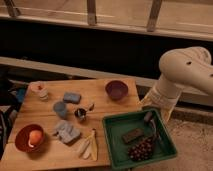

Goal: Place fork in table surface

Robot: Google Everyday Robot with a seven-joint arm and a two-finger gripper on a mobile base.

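The white arm reaches in from the right and drops toward the green tray (112, 145), with the dark gripper (148, 117) high over the tray's far right corner. I can't tell whether it is open or closed. The tray also holds a dark block (133, 135) and a bunch of grapes (144, 149).

The fork (91, 106) looks to be the dark-handled utensil lying in the right side of the green tray.

Also on the counter are a purple bowl (116, 89), a blue sponge (72, 97), a red bowl (22, 144) holding an orange fruit (34, 137), and cream-yellow pieces (88, 145) near the tray.
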